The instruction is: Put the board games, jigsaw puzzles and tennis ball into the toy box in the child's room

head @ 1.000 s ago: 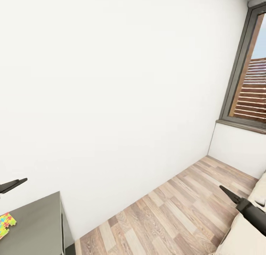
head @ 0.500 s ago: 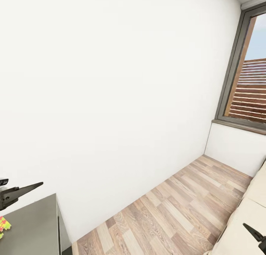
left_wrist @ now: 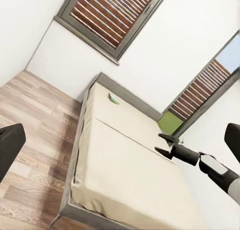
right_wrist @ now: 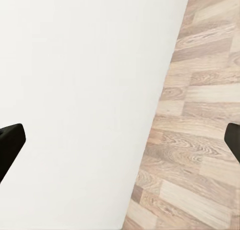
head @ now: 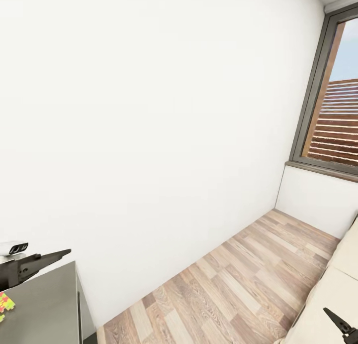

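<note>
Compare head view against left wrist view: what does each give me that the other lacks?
Head view: the grey table corner with a bright multicoloured jigsaw puzzle on it. Left wrist view: a small green flat box lying on the cream mattress. Both: the grey-framed bed, wood plank floor, dark-framed window and the open right gripper.

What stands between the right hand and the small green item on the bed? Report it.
Nothing visible does. In the left wrist view the open right hand shows over the bed, and the small green item lies flat farther along it. Only bare cream mattress shows between them. The item is too small to identify.
</note>
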